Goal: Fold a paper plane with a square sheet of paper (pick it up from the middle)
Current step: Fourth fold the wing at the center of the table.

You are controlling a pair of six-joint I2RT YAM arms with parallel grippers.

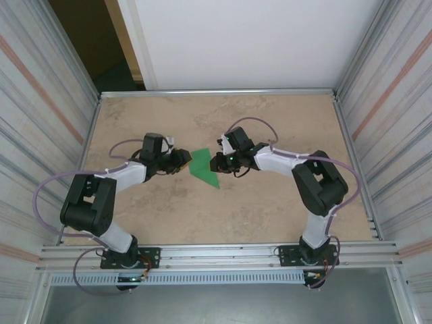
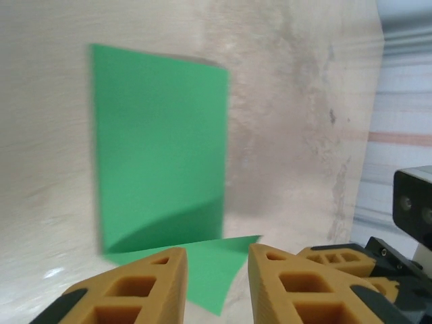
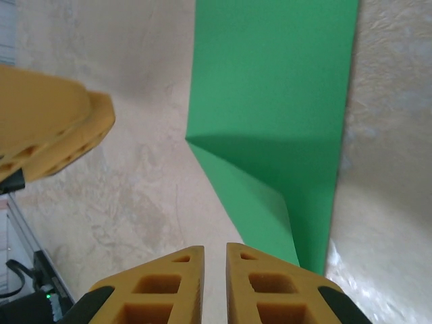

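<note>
Fingers of both arms meet over the square sheet of paper [image 1: 202,169] in the top view. The left fingers [image 1: 181,160] sit just beside its left edge and the right fingers [image 1: 217,162] at its right edge. The sheet lies near the middle of the desk [image 1: 256,216]. Ribbed side walls [image 1: 40,101] and looping cables [image 1: 47,185] stand well apart from the work; nothing else lies on the desk.

In the left wrist view, the left fingers [image 2: 145,283] stand moderately apart with nothing clamped. We see the green sheet [image 2: 158,148] ahead, with one corner reaching under the gap. The right arm's fingers [image 2: 331,260] crowd in at lower right.

In the right wrist view, the right fingers [image 3: 165,283] show only a narrow slit, empty. A flap of the sheet [image 3: 270,121] turns over along a soft fold, not pressed flat.

We judge the step in hand to be setting an early crease. To do it well:
- match the flap's edge to the layer below before pressing;
- pin the flat part with one arm;
- run the other along the fold.

The main obstruction is the left finger [image 3: 47,135] opposite, close enough to collide.
</note>
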